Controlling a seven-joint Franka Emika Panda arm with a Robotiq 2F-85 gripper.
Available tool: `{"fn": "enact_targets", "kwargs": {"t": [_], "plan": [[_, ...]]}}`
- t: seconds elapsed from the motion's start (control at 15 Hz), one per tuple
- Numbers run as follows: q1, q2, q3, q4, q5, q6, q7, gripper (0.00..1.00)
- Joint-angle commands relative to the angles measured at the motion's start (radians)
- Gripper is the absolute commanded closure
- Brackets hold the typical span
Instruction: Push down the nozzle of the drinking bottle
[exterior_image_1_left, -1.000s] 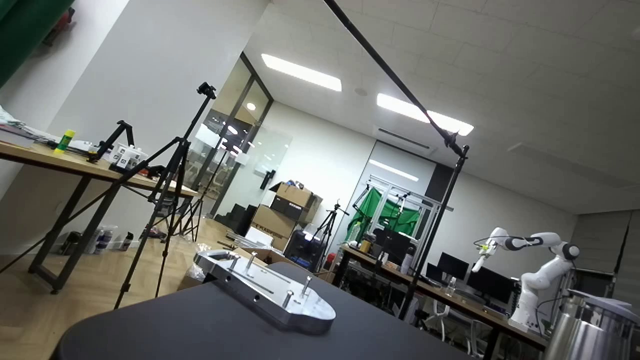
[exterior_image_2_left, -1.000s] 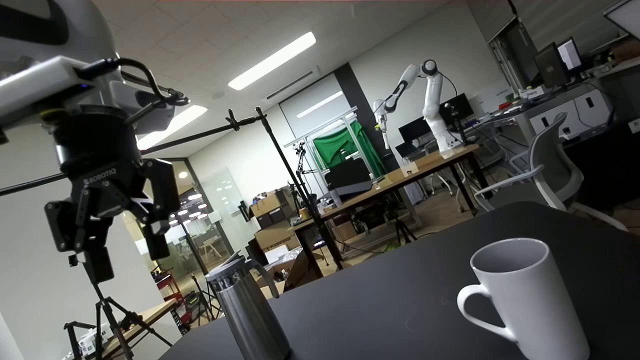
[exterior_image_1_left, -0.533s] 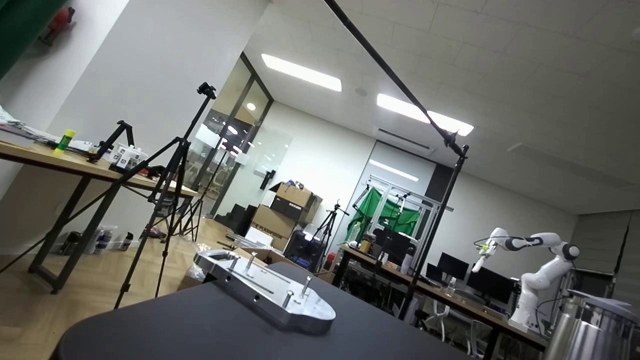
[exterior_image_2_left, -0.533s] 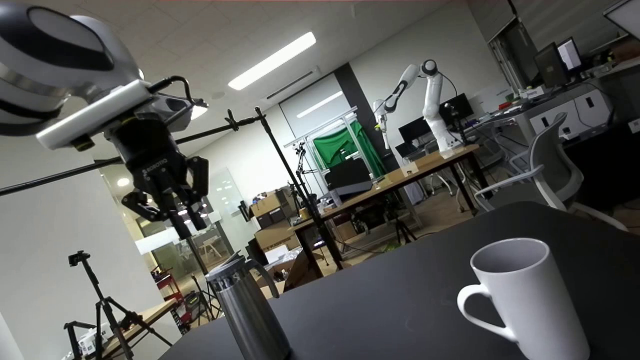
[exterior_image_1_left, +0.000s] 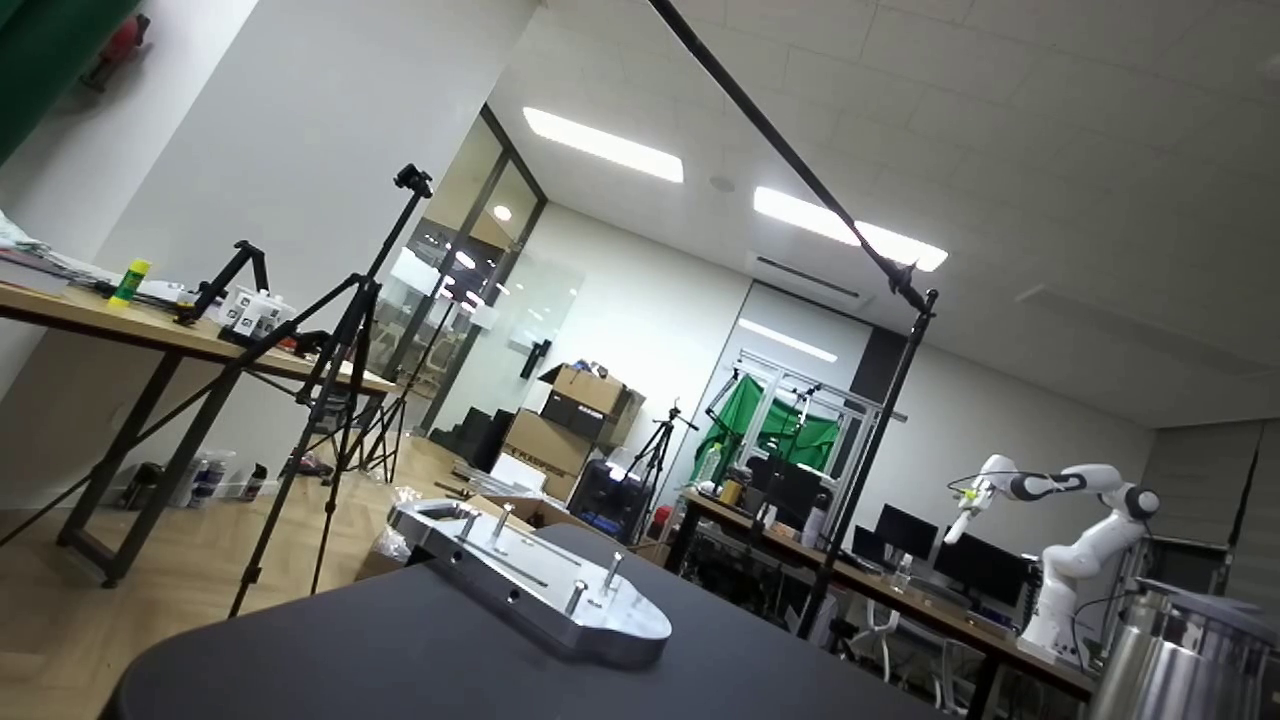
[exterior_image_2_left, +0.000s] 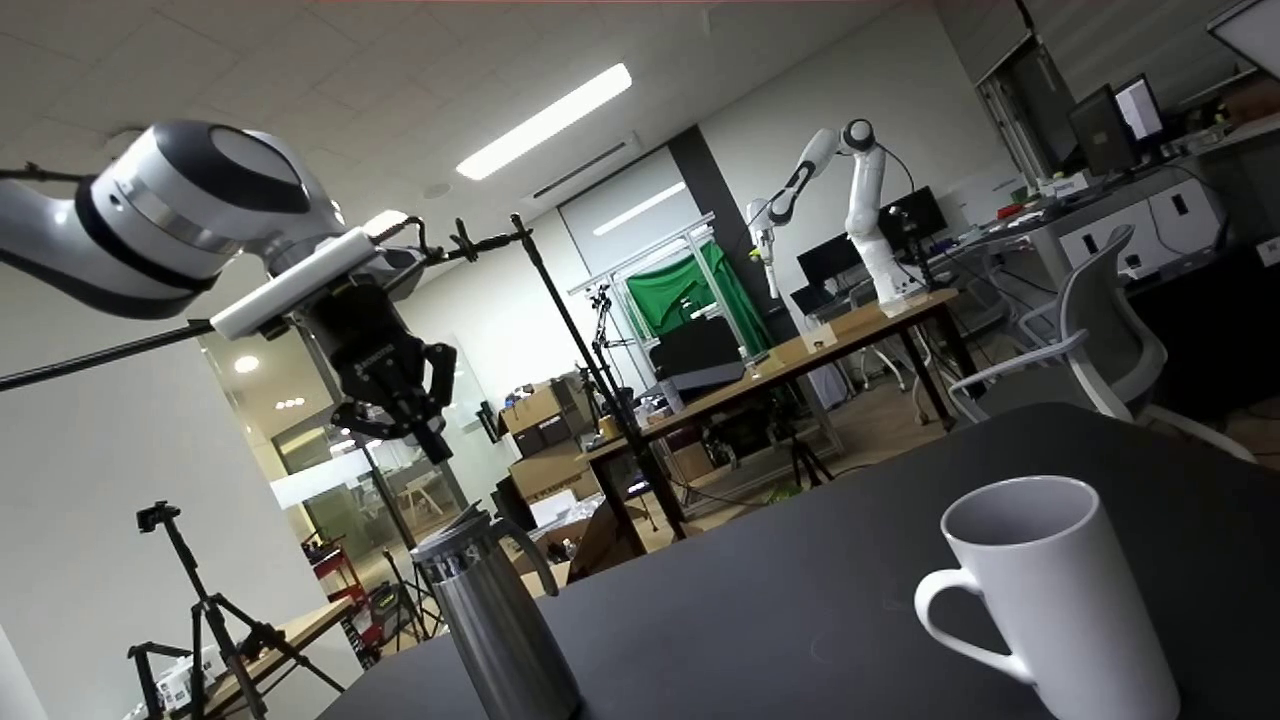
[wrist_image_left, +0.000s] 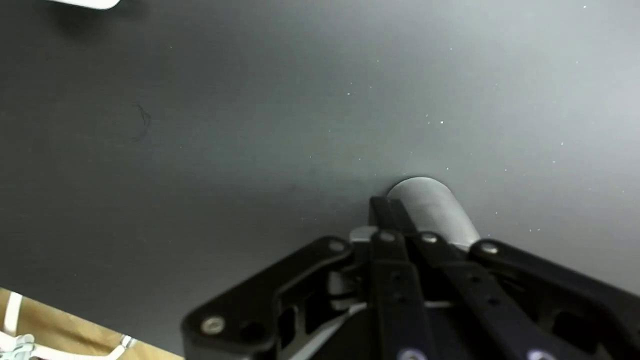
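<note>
Dark table, fills most of my working area. My arm extends from the left edge of an exterior view, wrist bent so the tool faces down. Steel drinking bottle stands upright on the table, visible in both exterior views. My gripper hangs above it, pointing roughly along the bottle's long axis. Key relation: the lid lies below my tips, clear gap, no contact. Sideways offset unclear: in the wrist view I hide the bottle's top myself, only part of the body shows beside me. Raised flap on the lid, probably the nozzle meant; not pressed yet, I'd say. My fingers are together, narrow, nothing visible between them, which should suit a push. Next likely calls for lining up and lowering; risk is sliding off the flap or tipping the bottle.
</note>
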Motion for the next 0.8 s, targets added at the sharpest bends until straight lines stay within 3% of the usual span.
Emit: {"fn": "enact_targets", "kwargs": {"t": [0.0, 0.73], "plan": [[0.018, 0.094, 0.019, 0.109, -0.033, -0.017, 0.057, 1.0], [0.028, 0.176, 0.02, 0.136, 0.044, 0.122, 0.002, 1.0]]}}
